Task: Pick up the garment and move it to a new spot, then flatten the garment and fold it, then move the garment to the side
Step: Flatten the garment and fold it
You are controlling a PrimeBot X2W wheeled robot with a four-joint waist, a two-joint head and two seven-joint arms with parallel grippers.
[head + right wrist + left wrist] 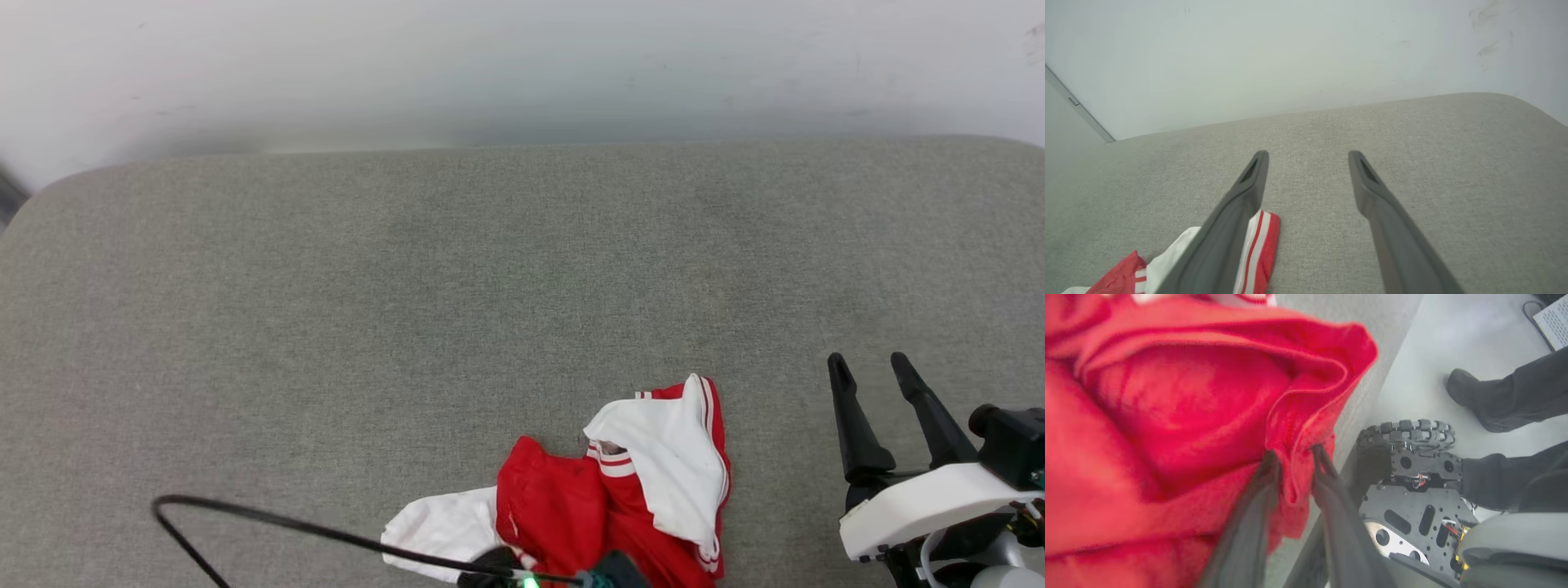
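Near the front edge of the grey fabric cushion [326,310] lies your crumpled red soft shirt with white sleeves [563,506]. Your left gripper [1295,455] straddles a red fold; you cannot tell if it pinches. Your right gripper [867,363] hangs spread nearby.

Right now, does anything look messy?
Yes. The garment is bunched in a heap at the near edge of the grey fabric surface: a white sleeve flops over the red body, and a red fold sits between the fingers of the left gripper.

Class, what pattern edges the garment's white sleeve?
Red-and-white stripes on the sleeve edge, clearest in the right wrist view.
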